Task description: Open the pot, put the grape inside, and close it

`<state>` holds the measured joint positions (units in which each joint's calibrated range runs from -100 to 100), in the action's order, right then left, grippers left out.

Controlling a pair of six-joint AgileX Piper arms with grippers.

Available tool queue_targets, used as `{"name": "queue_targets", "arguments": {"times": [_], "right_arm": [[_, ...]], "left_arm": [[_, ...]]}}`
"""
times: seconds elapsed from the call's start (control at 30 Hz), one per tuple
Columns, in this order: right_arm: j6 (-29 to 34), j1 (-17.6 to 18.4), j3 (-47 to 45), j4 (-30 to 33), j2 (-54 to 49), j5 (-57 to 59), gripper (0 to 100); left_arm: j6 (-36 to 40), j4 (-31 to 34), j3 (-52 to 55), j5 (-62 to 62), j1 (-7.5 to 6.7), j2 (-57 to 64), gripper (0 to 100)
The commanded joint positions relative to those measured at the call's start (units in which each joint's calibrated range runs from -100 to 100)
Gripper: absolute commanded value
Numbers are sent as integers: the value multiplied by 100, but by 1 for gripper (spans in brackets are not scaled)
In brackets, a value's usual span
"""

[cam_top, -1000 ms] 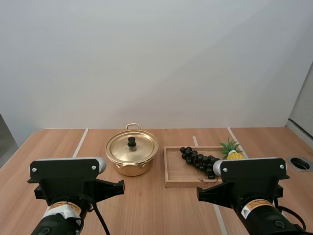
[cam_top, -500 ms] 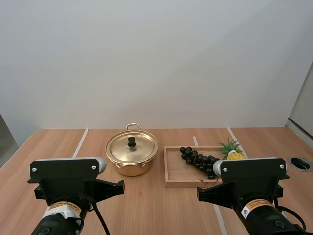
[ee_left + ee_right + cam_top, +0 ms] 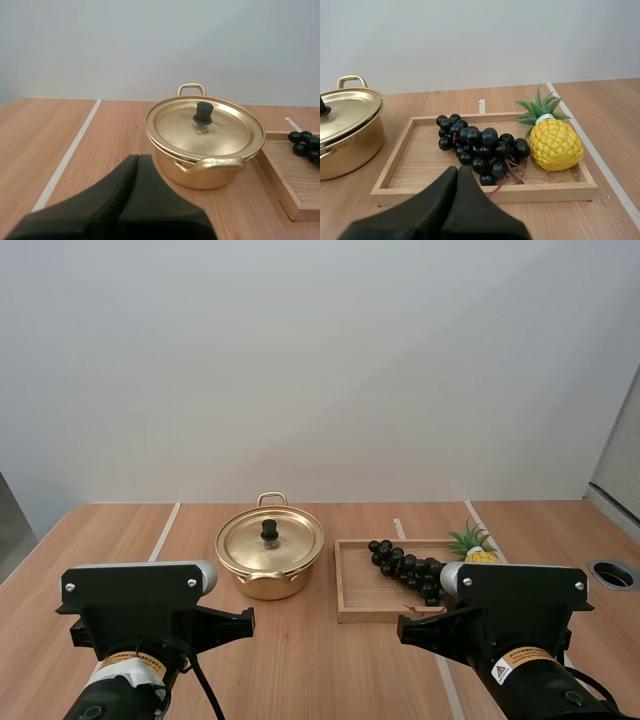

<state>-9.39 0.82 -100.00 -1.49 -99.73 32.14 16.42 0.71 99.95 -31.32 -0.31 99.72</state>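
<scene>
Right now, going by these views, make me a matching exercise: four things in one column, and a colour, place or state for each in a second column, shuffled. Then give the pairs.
Things
1. pot
2. grapes
3. pineapple
4. left gripper

Descriptions
A. yellow with green leaves, on the tray
B. shut, on the near side of the pot
C. gold, with its lid on
D. dark bunch, lying on the tray

Pairs: 1-C, 2-D, 3-A, 4-B

Wooden table [image 3: 120,530] with white stripes, plain pale wall [image 3: 320,360] behind
</scene>
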Motion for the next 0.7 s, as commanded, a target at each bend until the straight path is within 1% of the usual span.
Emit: {"name": "queue_targets", "arguments": {"times": [0.0, 0.07, 0.17, 0.4, 0.53, 0.67], "right_arm": [[9, -17, 0, -68, -27, -391, 0], [9, -17, 111, -13, -27, -318, 0], [9, -17, 644, -13, -27, -89, 0], [9, -17, 2392, -13, -27, 1348, 0], [9, -17, 3358, -13, -27, 1688, 0], [9, -17, 4184, 55, -27, 1760, 0]], "left_arm": [[60, -71, -34, 73, 9, 28, 0], [60, -38, -317, 33, 9, 28, 0], [60, -26, -897, -41, 9, 28, 0], [60, 1, -2477, -64, 9, 28, 0], [-53, 1, -3331, -84, 9, 28, 0], [-53, 37, -4077, -437, 9, 28, 0]]}}
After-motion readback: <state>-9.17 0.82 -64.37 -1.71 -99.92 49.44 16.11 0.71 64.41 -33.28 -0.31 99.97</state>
